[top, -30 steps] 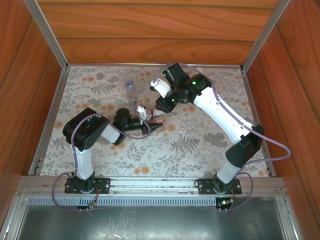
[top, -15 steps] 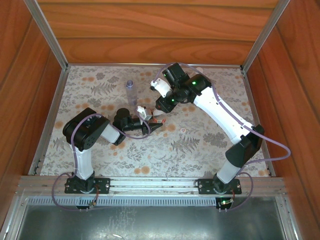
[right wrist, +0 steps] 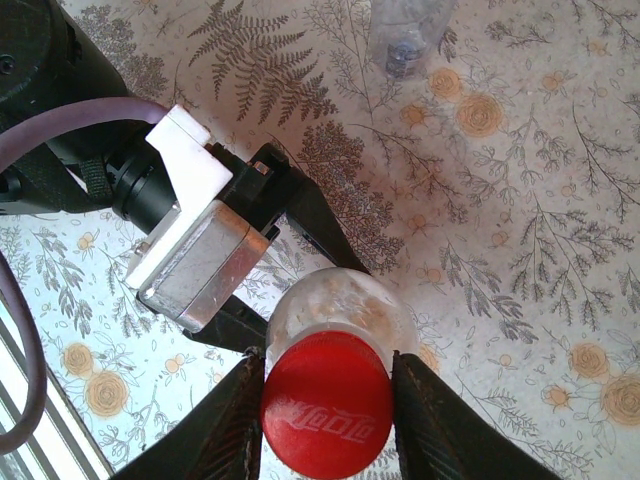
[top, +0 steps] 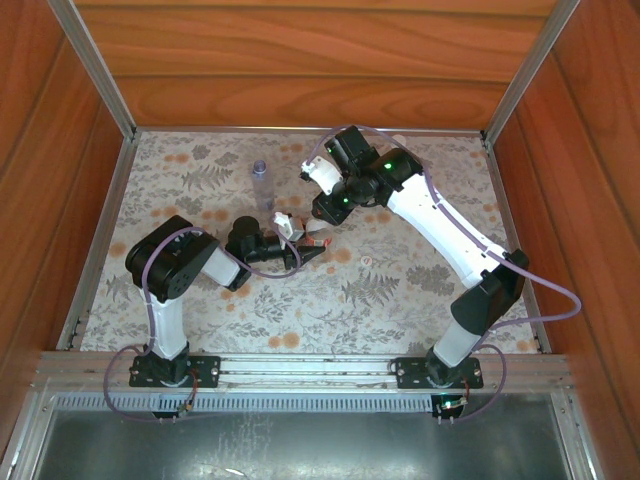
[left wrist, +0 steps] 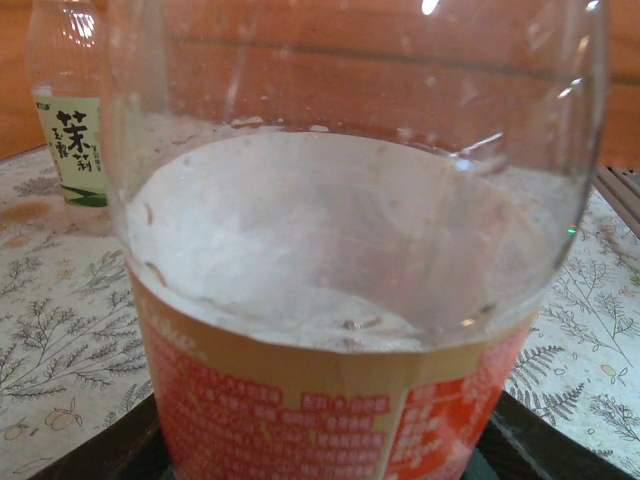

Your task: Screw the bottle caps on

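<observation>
Right wrist view puts my right gripper (right wrist: 327, 405) clenched on the red cap (right wrist: 327, 395), a finger on either side. The cap sits straight below the wrist on the neck of the red-label bottle (left wrist: 330, 410), which stands upright near the middle of the table (top: 300, 310), so I judge the twist axis runs straight down. The left gripper (top: 306, 244) reaches in from the left and grasps that bottle's body; the cap is glossy red with raised script, the bottle clear with a red printed label, and a white cap (top: 365, 261) lies loose to its right.
</observation>
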`<act>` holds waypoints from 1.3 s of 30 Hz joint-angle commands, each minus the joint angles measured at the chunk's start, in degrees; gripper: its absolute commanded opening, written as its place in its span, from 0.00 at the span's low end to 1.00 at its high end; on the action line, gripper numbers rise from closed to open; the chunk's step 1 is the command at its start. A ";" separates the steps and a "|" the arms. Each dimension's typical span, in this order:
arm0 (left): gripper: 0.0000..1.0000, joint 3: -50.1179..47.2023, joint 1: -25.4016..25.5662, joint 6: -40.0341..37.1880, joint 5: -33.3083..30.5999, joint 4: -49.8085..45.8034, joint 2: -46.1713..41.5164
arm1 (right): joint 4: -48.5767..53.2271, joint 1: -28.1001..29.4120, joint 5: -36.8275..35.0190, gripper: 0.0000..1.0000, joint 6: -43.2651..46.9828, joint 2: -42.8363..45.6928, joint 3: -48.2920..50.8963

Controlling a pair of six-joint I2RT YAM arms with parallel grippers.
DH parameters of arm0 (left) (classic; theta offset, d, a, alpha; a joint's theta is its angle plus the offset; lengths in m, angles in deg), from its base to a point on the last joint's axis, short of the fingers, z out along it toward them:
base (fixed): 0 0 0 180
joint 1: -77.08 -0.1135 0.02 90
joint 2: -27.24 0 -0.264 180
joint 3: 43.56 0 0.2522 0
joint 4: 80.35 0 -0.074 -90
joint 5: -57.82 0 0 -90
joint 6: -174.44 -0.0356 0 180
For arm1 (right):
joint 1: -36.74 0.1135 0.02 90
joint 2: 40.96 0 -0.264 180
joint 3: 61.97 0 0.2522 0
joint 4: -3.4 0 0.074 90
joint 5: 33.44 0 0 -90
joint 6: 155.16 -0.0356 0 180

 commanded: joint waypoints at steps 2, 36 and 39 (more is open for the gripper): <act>0.56 -1.44 -0.50 0.53 0.93 -6.93 2.71 | 0.79 -0.02 -0.51 0.37 -0.83 0.16 -1.24; 0.55 -1.87 2.22 -0.57 -18.06 -6.92 -1.20 | 0.69 2.48 -9.86 0.35 -10.26 -0.91 -0.69; 0.55 -2.31 2.99 -1.99 -21.77 -6.87 -2.58 | 1.86 2.43 -11.85 0.34 -14.44 -1.43 -1.47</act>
